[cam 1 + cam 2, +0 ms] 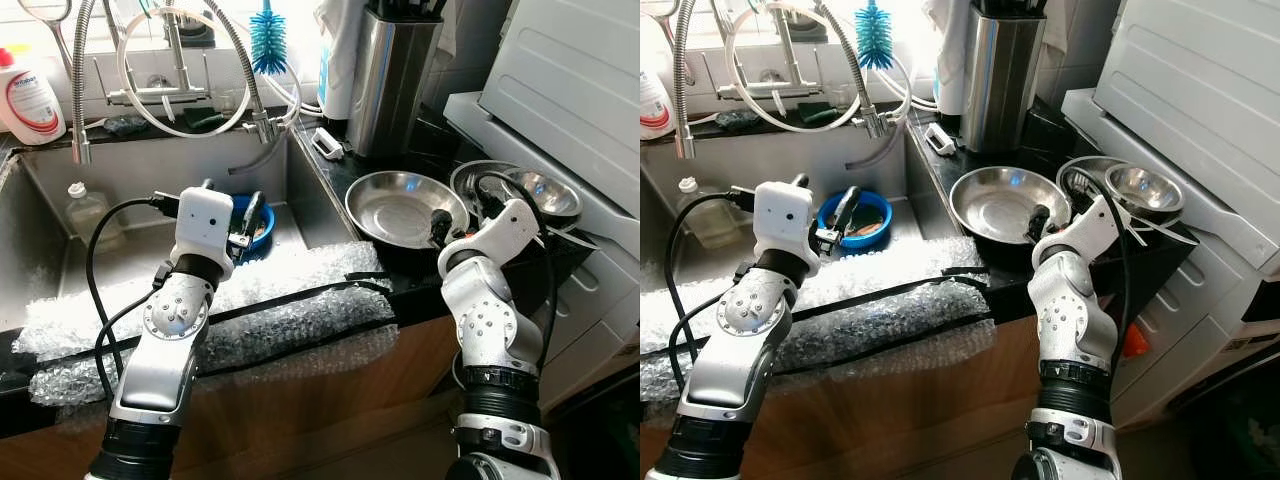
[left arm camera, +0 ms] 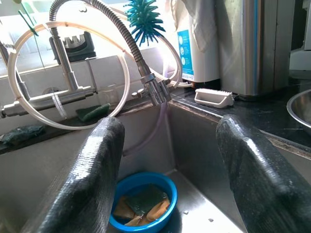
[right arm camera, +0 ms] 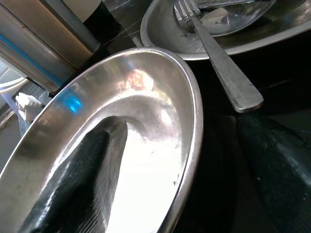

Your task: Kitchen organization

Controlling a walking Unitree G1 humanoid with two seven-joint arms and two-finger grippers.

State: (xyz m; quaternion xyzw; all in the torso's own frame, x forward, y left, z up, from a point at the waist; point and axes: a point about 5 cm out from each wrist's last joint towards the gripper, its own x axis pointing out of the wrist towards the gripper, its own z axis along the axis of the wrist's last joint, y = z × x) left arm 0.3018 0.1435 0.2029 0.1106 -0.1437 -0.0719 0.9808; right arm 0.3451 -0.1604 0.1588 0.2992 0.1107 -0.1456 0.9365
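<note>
Right wrist view, right hand (image 3: pixel 184 184) spread astride steel bowl (image 3: pixel 146 121) rim, fork (image 3: pixel 221 63) handle pointing toward hand.

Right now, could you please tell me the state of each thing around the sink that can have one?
Left end effector: open, above the blue bowl.
Right end effector: open, straddling the steel bowl's rim.
Blue bowl: upright in the sink, holding sponges.
Steel bowl: upright, empty.
Fork: lying across the farther bowl.
</note>
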